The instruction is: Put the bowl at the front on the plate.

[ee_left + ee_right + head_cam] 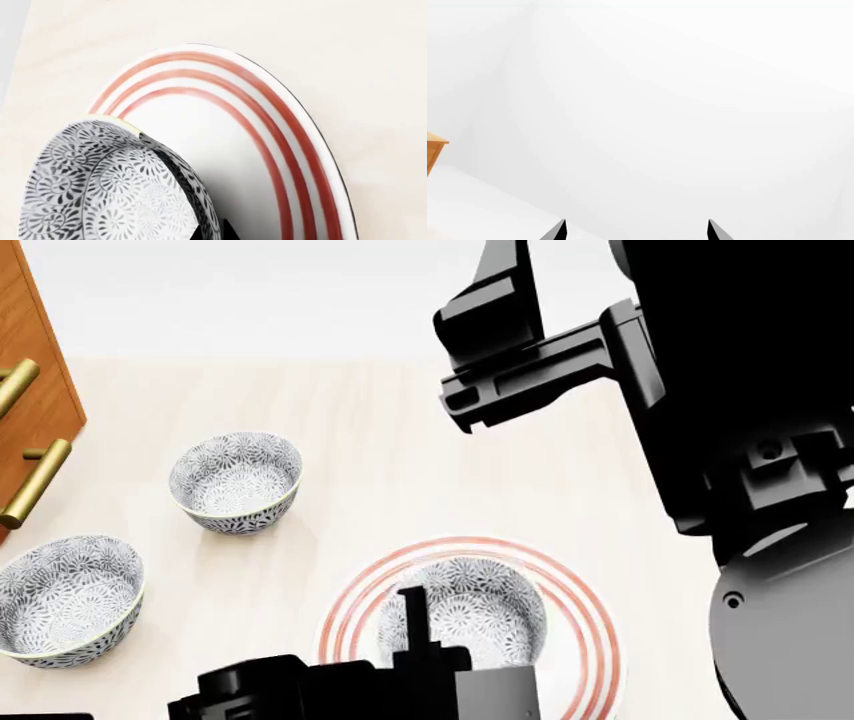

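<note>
The bowl [467, 612], white with a dense blue-grey floral pattern, stands inside the plate [597, 635], a wide white plate with three red rings. In the left wrist view the bowl [100, 185] fills the near corner, with the plate [267, 115] under and behind it. My left gripper [212, 233] is shut on the bowl's rim, one fingertip inside the wall and one outside. In the head view the left gripper [415, 625] reaches in from the near edge. My right gripper [635, 231] is open, raised high, and faces a blank white wall.
Two more patterned bowls stand on the pale wooden table to the left, one further back [236, 480] and one nearer [67, 598]. A wooden cabinet [34, 360] with brass handles [34, 485] stands at the far left. The right arm [694, 390] hangs over the table's right side.
</note>
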